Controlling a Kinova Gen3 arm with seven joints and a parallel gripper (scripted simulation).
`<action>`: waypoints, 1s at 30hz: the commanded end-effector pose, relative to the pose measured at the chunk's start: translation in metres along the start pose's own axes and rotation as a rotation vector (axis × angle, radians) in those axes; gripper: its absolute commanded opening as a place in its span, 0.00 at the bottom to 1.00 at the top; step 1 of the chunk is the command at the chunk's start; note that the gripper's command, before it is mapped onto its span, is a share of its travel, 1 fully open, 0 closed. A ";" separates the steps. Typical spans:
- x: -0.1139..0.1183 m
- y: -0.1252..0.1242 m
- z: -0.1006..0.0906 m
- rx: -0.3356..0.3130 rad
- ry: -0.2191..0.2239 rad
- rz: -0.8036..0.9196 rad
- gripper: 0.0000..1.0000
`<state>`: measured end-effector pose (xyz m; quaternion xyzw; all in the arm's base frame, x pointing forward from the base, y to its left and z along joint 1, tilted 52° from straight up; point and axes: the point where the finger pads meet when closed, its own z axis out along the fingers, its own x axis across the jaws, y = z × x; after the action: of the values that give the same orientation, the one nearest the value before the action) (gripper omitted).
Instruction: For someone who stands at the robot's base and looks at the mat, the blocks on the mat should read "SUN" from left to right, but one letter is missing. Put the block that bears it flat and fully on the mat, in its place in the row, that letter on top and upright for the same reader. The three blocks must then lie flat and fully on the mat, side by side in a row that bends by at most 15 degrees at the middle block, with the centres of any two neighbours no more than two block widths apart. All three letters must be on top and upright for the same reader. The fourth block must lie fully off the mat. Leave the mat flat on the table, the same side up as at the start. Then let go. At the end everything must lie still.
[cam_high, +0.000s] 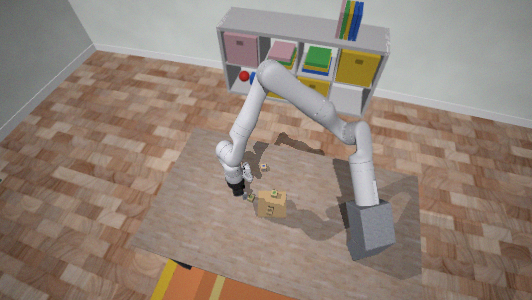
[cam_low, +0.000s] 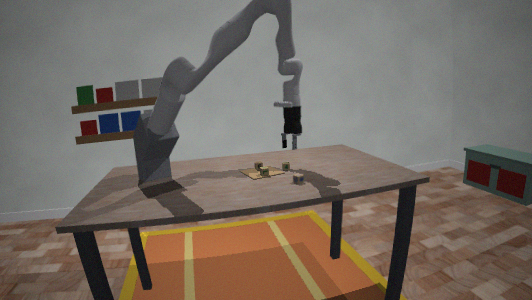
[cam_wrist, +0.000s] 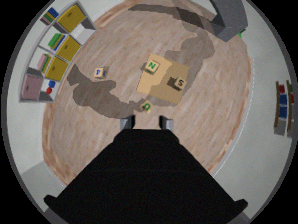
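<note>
Fingers (cam_low: 284, 142) spread wide, grasping nothing, hanging high above the tabletop (cam_low: 210, 192). Directly beneath, in the wrist view, a near block (cam_wrist: 147, 106) with a greenish face just off the edge of the mat (cam_wrist: 161, 94); too small to read, so cannot tell whether it bears the missing U. On the mat, the N block (cam_wrist: 152, 66) and the S block (cam_wrist: 178, 83), with a gap between them. Well apart on the bare wood, a far block (cam_wrist: 100, 71), letter also unreadable.

Step in hand, as judged: choosing and approaching 1 of the 2 loose blocks. To do it well:
- confirm the letter before committing
- descend straight, fingers astride opposite flat sides, wide of the mat edge
- close low on the block to avoid tilting it
- plan the wrist turn early, so the letter ends upright for the reader at the base

Wrist view: gives the N and S faces, hides height. Exterior view: shows the tall drop left to the tabletop, letters lost. Top view: lays out the arm's reach over the mat
</note>
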<state>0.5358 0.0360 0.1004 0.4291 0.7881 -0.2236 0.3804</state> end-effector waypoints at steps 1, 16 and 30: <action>0.000 0.001 -0.001 -0.002 0.000 0.000 1.00; 0.000 0.001 -0.001 -0.002 0.000 0.000 1.00; 0.008 -0.097 -0.005 0.002 0.004 0.001 1.00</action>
<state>0.4714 -0.0076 0.0976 0.4371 0.7826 -0.2223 0.3834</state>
